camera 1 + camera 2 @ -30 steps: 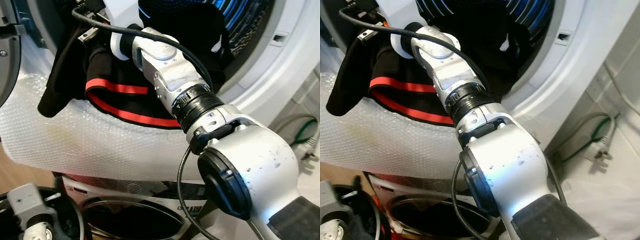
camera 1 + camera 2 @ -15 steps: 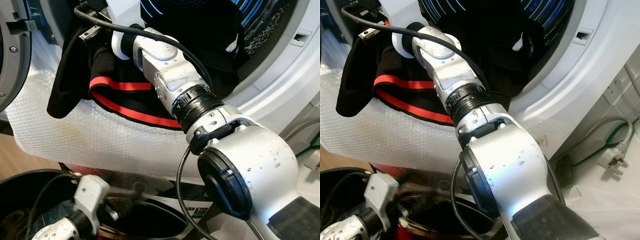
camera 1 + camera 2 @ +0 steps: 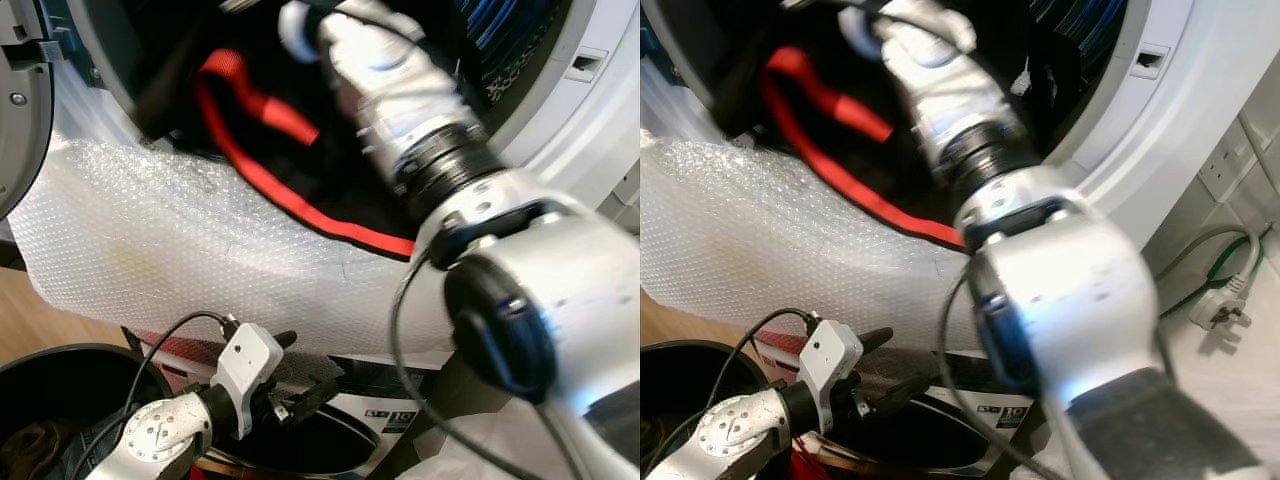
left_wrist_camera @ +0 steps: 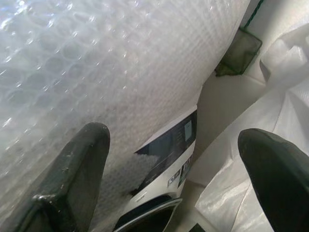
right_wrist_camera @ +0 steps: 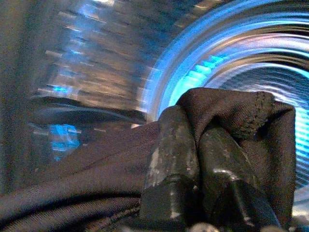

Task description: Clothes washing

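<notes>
Gripping the black garment (image 5: 241, 116), the right gripper (image 5: 198, 164) is clenched at the drum (image 5: 227, 58). The red-striped hem (image 3: 300, 195) may slide out over the bubble wrap (image 3: 150, 240). Left gripper (image 4: 174, 159) hangs released.

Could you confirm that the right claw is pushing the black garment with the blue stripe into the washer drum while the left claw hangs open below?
Not quite: the stripe on the black garment is red, not blue, as the left eye view shows. The right claw does grip it at the drum, and the left claw is open.

Matt black cloth garment (image 3: 330, 190), bubbly translucent plastic wrap (image 3: 150, 240), glossy white washer front (image 3: 590, 130)
</notes>
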Robot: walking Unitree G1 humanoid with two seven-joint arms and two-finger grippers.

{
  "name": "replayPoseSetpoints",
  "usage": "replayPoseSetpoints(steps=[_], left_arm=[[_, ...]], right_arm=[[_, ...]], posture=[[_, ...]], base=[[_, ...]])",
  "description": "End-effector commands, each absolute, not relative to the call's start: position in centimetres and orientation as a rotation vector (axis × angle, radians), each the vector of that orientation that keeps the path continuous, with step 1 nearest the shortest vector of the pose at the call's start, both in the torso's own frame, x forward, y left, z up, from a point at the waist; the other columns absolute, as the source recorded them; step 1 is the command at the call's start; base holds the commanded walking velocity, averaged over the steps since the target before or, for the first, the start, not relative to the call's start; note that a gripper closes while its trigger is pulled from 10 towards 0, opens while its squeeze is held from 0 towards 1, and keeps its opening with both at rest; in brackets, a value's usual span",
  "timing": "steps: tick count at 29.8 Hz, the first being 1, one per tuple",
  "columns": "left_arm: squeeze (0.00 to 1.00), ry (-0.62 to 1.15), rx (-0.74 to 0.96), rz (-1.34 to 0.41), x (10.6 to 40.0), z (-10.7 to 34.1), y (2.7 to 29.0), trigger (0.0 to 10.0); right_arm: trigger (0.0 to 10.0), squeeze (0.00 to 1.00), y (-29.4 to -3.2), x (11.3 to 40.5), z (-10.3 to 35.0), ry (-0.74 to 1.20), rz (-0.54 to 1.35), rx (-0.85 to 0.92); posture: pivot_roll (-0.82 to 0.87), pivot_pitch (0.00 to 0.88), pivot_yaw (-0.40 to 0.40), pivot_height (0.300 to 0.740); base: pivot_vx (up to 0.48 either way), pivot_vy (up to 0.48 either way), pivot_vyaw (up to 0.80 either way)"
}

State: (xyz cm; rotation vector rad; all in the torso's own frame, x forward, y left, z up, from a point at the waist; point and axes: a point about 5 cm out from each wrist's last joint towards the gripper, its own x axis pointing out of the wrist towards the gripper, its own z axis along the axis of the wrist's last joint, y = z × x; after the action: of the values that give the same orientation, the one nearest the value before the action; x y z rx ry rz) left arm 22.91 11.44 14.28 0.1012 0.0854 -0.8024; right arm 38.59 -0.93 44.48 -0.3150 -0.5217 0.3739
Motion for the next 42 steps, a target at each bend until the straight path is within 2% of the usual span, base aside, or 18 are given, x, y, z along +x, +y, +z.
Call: replayPoseSetpoints(steps=[1, 5, 13, 14, 15, 16, 21, 24, 29, 31, 33, 37, 42], left_arm=[[0.00, 0.115, 0.097, -0.780, 23.0, 13.7, 11.2, 10.0], [0.00, 0.098, 0.069, -0.708, 23.8, 13.8, 11.0, 10.0], [0.00, 0.108, 0.063, -0.717, 23.9, 13.6, 10.4, 10.0], [0.00, 0.106, 0.062, -0.718, 24.0, 13.7, 10.4, 10.0], [0.00, 0.104, 0.061, -0.718, 24.0, 13.7, 10.3, 10.0], [0.00, 0.097, 0.048, -0.727, 24.1, 14.0, 10.2, 10.0], [0.00, 0.085, 0.022, -0.779, 23.7, 14.6, 9.7, 10.0], [0.00, 0.070, 0.010, -0.984, 22.0, 15.8, 8.6, 10.0], [0.00, 0.056, 0.021, -1.171, 20.7, 17.7, 8.7, 10.0], [0.00, -0.014, 0.115, -1.224, 20.9, 19.6, 9.2, 10.0], [0.00, -0.208, 0.257, -1.146, 23.0, 24.0, 10.0, 10.0], [0.00, -0.354, 0.337, -1.053, 24.4, 26.9, 10.1, 10.0], [0.00, -0.500, 0.323, -1.025, 25.1, 29.4, 9.8, 10.0]], right_arm=[[0.0, 0.00, -2.2, 38.6, 45.7, -0.537, 0.280, -0.326], [0.0, 0.00, -4.8, 38.9, 46.6, -0.546, 0.105, -0.321], [0.0, 0.00, -5.4, 40.5, 42.7, -0.422, 0.067, -0.440], [2.9, 0.00, -5.4, 40.7, 42.2, -0.408, 0.068, -0.455], [2.9, 0.00, -5.4, 40.8, 41.9, -0.399, 0.070, -0.464], [10.0, 0.00, -5.4, 41.1, 40.9, -0.367, 0.081, -0.471], [10.0, 0.00, -5.3, 41.4, 39.4, -0.321, 0.111, -0.467], [10.0, 0.00, -5.3, 41.5, 38.9, -0.310, 0.125, -0.449], [10.0, 0.00, -5.1, 41.5, 38.9, -0.312, 0.140, -0.440], [10.0, 0.00, -5.1, 41.4, 39.1, -0.319, 0.147, -0.402], [10.0, 0.00, -4.8, 41.1, 40.1, -0.360, 0.196, -0.295], [10.0, 0.00, -4.6, 40.5, 41.9, -0.445, 0.235, -0.175], [10.0, 0.00, -4.9, 40.3, 42.7, -0.471, 0.233, -0.153]], posture=[[0.23, 0.000, -0.127, 0.740], [0.22, 0.000, -0.128, 0.740], [0.19, 0.000, -0.109, 0.740], [0.19, 0.000, -0.104, 0.740], [0.19, 0.000, -0.104, 0.740], [0.19, 0.000, -0.096, 0.740], [0.19, 0.000, -0.088, 0.740], [0.19, 0.000, -0.085, 0.740], [0.19, 0.000, -0.081, 0.740], [0.19, 0.000, -0.083, 0.740], [0.19, 0.000, -0.080, 0.740], [0.18, 0.000, -0.076, 0.740], [0.17, 0.000, -0.074, 0.740]], base=[[0.000, 0.000, 0.00], [0.000, 0.000, 0.00], [0.000, 0.000, 0.00], [0.000, 0.000, 0.00], [0.000, 0.000, 0.00], [0.000, 0.000, 0.00], [0.000, 0.000, 0.00], [0.000, 0.000, 0.00], [0.000, 0.000, 0.00], [0.000, 0.000, 0.00], [0.000, 0.000, 0.00], [0.000, 0.000, 0.00], [0.000, 0.000, 0.00]])
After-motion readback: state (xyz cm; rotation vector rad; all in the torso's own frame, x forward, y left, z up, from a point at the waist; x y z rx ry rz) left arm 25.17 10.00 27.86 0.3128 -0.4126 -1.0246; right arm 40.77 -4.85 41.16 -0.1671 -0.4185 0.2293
